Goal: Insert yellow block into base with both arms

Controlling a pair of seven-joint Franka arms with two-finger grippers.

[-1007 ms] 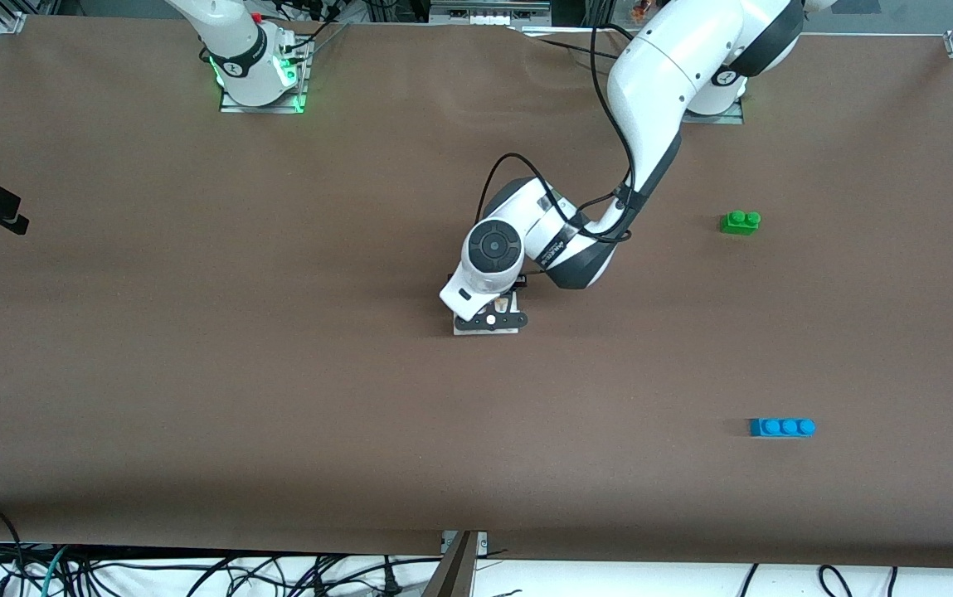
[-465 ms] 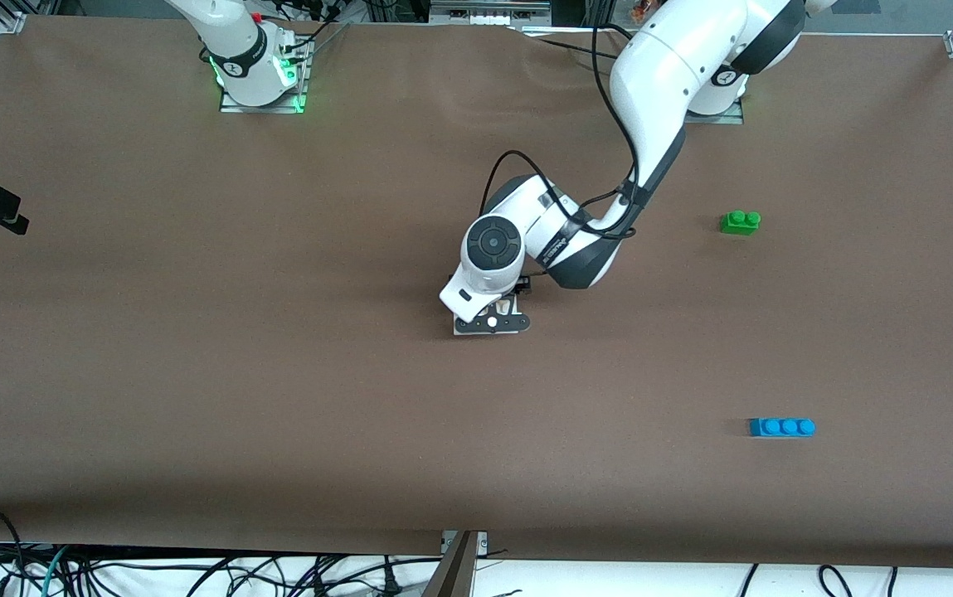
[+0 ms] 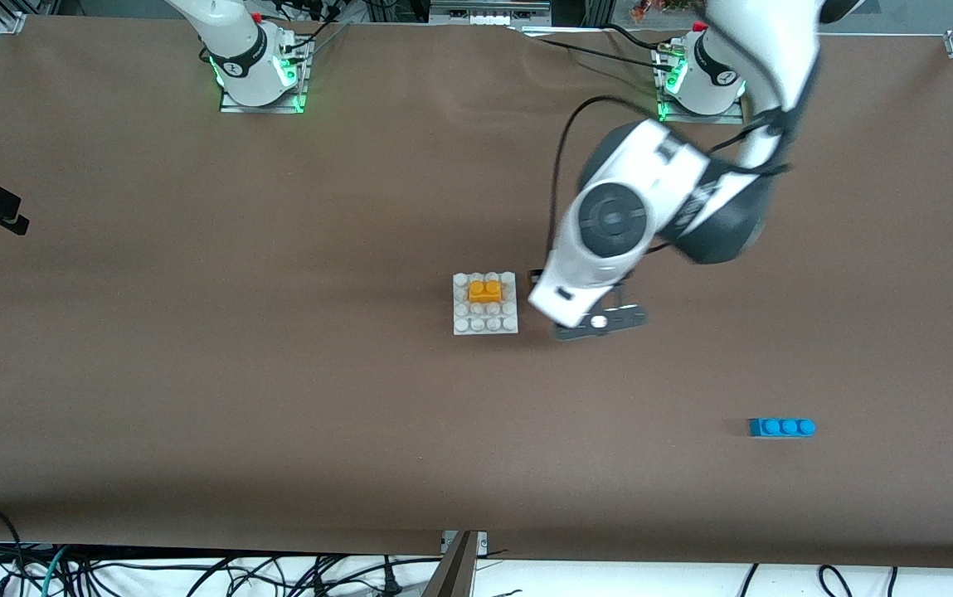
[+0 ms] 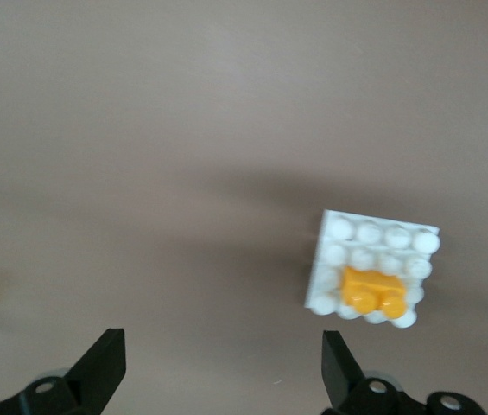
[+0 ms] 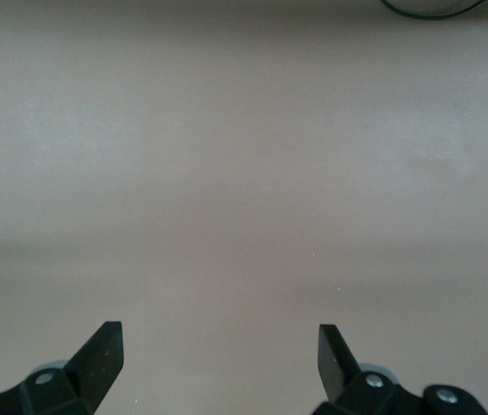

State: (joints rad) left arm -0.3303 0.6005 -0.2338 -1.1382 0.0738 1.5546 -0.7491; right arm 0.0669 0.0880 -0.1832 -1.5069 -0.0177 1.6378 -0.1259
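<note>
the yellow block [image 3: 485,291] sits seated on the base [image 3: 485,325], in the stud rows farther from the front camera, its long axis running along the counter [image 3: 194,373] from one arm's end to the other. my left tool [image 4: 224,363] is spread and empty, up over bare counter just beside the base toward the left arm's end. my right tool [image 5: 218,356], spread and empty too, waits over bare counter. the blue brick [image 3: 781,427] lies well apart, so there is open room all round.
</note>
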